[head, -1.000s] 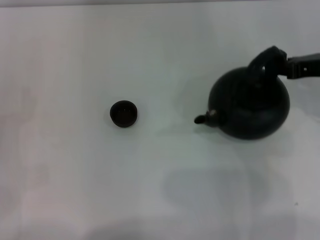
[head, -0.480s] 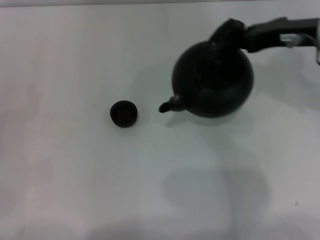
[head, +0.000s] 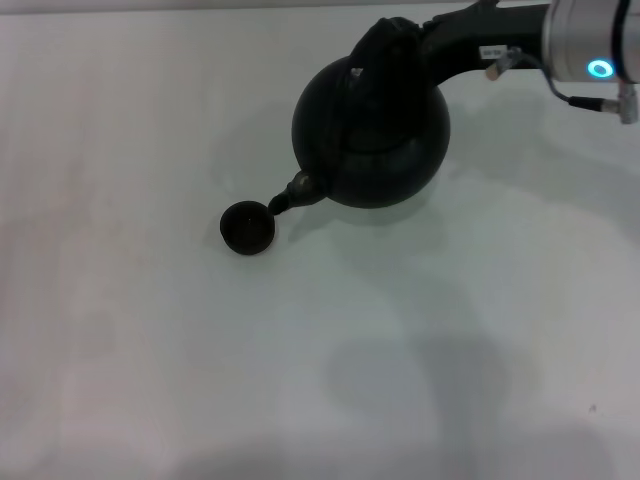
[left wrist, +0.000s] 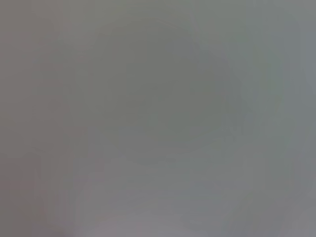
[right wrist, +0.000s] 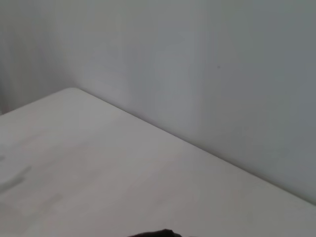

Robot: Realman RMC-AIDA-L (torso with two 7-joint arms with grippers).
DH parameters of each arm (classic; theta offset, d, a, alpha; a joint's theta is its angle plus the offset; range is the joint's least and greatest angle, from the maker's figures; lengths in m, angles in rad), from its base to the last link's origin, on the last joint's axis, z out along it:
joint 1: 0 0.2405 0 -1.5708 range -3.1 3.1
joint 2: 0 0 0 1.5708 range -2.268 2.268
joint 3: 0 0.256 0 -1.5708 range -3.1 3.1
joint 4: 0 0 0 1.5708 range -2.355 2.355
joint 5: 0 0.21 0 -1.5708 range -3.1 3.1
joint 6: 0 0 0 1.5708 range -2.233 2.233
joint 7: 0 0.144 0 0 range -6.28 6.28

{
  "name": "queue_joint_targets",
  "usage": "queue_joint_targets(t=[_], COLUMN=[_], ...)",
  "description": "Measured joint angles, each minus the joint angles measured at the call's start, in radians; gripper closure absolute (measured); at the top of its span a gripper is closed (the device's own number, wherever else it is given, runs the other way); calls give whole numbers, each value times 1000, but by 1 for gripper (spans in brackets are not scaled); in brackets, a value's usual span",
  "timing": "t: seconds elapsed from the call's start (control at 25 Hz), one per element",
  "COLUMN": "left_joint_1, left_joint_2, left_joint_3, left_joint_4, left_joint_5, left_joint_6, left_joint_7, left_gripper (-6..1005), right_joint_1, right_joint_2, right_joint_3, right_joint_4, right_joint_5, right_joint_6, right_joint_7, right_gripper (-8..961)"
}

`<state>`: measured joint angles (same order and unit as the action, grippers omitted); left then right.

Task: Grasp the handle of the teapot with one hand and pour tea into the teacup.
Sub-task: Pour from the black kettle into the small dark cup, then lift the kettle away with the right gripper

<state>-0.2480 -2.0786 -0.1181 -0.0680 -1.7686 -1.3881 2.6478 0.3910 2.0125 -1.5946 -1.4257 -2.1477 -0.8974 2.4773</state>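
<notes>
Head view: large round matte-black teapot [head: 372, 135] is held just right of centre above the white bench [head: 200, 380], tipped forward and to the robot's left. Its short curved spout [head: 285, 201] points down and left, the tip over or against the far-right rim of the tiny round dark brown-black teacup [head: 247, 227]; contact cannot be confirmed. No stream of liquid can be made out.

Thick black arched handle [head: 390, 40] rises at the pot's far side, leaning back toward the right arm. Right pincer [head: 425, 42] comes in from the upper right, a dark wrist section behind it and a silver cuff with a lit blue ring [head: 600, 69]. The pincer meets the handle and appears clamped on it; the fingers themselves merge with the black hoop and cannot be picked out one by one.

Teacup stands upright on the bench, left of centre, mouth open upward.

Right wrist view: pale bench corner [right wrist: 74, 91] against a grey wall, and a sliver of a dark object [right wrist: 155, 233] at the picture's edge, unidentifiable.

Left wrist view: uniform grey, nothing distinguishable. Left pincer is out of sight in every view.
</notes>
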Motion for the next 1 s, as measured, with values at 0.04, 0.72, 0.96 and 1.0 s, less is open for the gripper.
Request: queue_joint_targets(t=[0.04, 0.72, 0.96, 1.0], left_joint_1=[-1, -21, -24, -24], left_joint_2=[0, 0, 0, 0], left_joint_3=[0, 9, 11, 12], left_joint_4=[0, -3, -3, -3], left_joint_5=[0, 7, 16, 19], left_joint_6=[0, 17, 25, 25], left_joint_7=[0, 2, 4, 4], left_gripper=[111, 112, 112, 112], right_joint_1=[2, 12, 18, 19], right_joint_2=[0, 2, 2, 2], right_joint_3=[-16, -259, -285, -294], right_joint_4=[4, 48, 57, 62], right_joint_5=[-6, -108, -127, -133], right_joint_6=[20, 349, 403, 415], right_joint_7=[0, -1, -7, -11], right_gripper=[745, 751, 753, 753])
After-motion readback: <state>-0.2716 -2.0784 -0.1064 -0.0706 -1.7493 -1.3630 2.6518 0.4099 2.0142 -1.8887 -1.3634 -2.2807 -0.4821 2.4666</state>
